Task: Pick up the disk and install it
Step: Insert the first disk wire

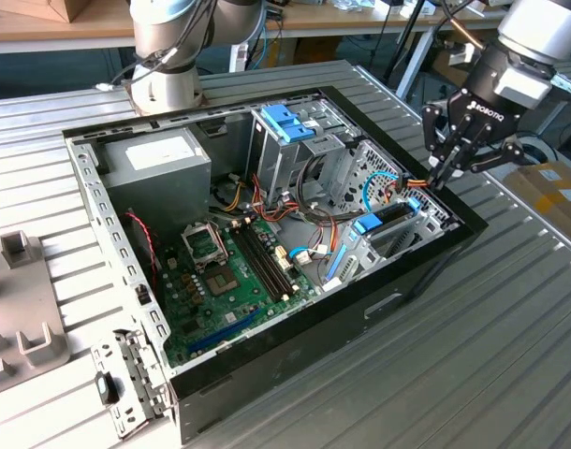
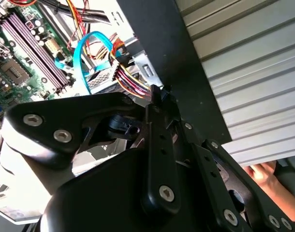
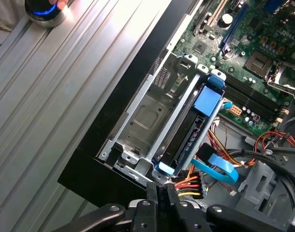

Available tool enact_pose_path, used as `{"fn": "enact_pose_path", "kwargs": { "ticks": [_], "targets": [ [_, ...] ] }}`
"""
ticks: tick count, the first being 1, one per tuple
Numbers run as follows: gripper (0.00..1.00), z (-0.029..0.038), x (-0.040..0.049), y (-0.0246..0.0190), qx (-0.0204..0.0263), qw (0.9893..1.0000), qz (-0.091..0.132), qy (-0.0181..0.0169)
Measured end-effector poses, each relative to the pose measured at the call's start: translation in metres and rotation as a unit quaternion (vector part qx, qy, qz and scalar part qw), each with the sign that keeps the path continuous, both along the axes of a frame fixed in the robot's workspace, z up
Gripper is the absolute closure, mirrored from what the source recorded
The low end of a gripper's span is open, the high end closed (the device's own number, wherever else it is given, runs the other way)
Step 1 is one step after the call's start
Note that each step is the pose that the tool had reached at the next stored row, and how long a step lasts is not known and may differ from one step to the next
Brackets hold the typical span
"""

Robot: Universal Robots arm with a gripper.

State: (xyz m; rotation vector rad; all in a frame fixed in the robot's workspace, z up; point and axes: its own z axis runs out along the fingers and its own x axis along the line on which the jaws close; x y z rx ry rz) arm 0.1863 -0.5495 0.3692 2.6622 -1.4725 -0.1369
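Note:
The disk [image 1: 384, 218] stands on edge in a metal bay by the case wall at the exterior view's right, its light blue frame showing at both ends. In the first wrist view the disk [image 3: 186, 137] sits between silver rails, with an empty bay [image 3: 147, 116] beside it. My gripper [image 1: 441, 178] hangs over the disk's cable end with its fingers nearly together. Its fingertips [image 3: 162, 191] grip a black connector with red, yellow and orange wires [image 3: 186, 183]. In the second wrist view the fingers [image 2: 157, 104] meet that wire bundle [image 2: 130, 82]. The connector is held between them.
The open computer case [image 1: 426, 271] lies on a ribbed metal table [image 1: 473, 374]. Inside are a grey power-supply box [image 1: 154, 164], a metal cage with a blue handle [image 1: 287, 122], the motherboard [image 1: 229, 271] and a blue flat cable [image 3: 217, 166]. A hand [image 2: 263, 171] is beside the case.

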Motion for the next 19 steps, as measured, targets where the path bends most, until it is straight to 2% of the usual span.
{"fn": "enact_pose_path", "kwargs": {
  "ticks": [1,2,5,8,10,11,15,19],
  "targets": [
    [0.81,0.0,-0.0056,0.0,0.0007,1.0,0.0,-0.0002],
    [0.81,0.0,-0.0157,-0.0001,0.001,1.0,0.0,-0.0005],
    [0.81,-0.0001,-0.0197,-0.0002,0.001,1.0,0.0,-0.0005],
    [0.81,0.0,-0.0199,-0.0001,0.0009,1.0,0.0,-0.0005],
    [0.81,0.0,-0.02,-0.0001,0.0038,1.0,0.0,-0.0013],
    [0.81,-0.0001,-0.02,-0.0001,0.0086,1.0,0.0,-0.005],
    [0.81,-0.0005,-0.02,-0.0001,0.0131,0.9998,0.0,-0.0148],
    [0.81,-0.0007,-0.0204,-0.0001,0.0144,0.9993,0.0,-0.0331]
  ]
}}
